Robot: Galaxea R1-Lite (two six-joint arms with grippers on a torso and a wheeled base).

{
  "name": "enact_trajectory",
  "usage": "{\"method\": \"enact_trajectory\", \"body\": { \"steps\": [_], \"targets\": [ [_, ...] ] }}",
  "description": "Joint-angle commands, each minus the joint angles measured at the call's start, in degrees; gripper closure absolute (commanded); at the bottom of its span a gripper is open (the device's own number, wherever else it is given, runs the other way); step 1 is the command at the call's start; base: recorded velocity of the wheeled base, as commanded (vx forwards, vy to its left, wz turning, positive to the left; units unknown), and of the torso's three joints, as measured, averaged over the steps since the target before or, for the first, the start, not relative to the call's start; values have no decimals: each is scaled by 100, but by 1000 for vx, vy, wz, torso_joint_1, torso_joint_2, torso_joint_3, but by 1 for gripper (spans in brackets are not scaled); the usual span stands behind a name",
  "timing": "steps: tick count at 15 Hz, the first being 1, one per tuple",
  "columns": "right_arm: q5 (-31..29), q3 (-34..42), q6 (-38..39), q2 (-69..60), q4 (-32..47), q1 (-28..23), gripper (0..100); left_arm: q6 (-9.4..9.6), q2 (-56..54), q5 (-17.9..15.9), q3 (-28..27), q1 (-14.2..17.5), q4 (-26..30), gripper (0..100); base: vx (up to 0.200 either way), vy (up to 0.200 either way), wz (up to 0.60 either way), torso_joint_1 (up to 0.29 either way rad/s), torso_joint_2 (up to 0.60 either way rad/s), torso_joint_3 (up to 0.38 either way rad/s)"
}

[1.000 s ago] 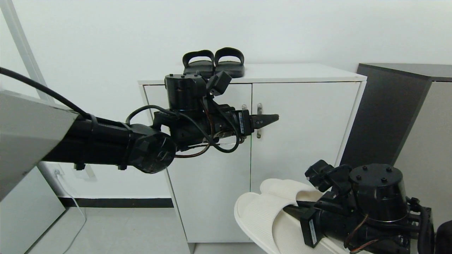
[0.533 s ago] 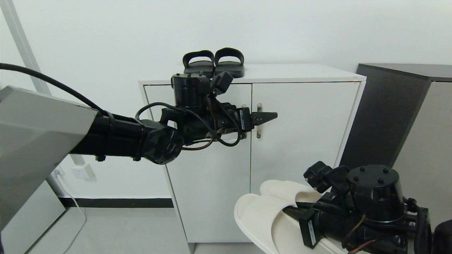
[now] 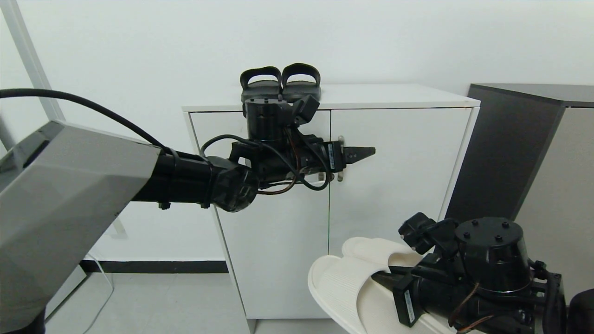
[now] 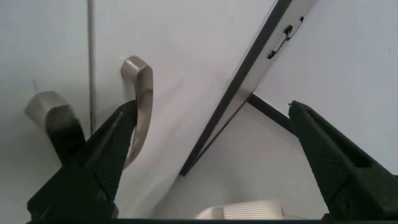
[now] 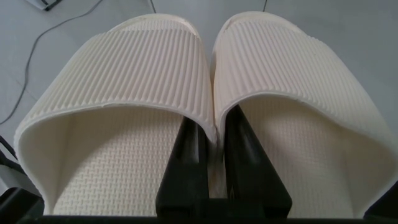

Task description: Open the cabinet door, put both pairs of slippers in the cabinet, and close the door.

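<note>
Head view: shows the left gripper (image 3: 365, 152) spread open, level with the metal handle (image 3: 341, 138) of the shut cabinet (image 3: 399, 185), the black slippers (image 3: 280, 83) on its top left of its centre, and the right gripper (image 3: 383, 274) clenched on the white slippers (image 3: 343, 278) near and low on the right. Left wrist view: places that handle (image 4: 140, 102) just inside one open jaw, seemingly a stiff, slim, smooth bar best taken at mid-length. Right wrist view: reveals both inner strap walls pinched together, and suggests light, soft foam liable to flex or slip, so best held deep at the straps.
</note>
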Motion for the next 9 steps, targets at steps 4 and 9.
{"method": "enact_trajectory", "body": {
  "steps": [4, 9],
  "targets": [
    [352, 132, -9, -53, -7, -3, 100, -3, -149, 25, 262, -3, -18, 100, 0, 0, 0, 0, 0, 0],
    [914, 387, -343, -264, -7, -3, 100, 23, -1213, 34, 1554, -320, -317, 100, 0, 0, 0, 0, 0, 0]
  ]
}}
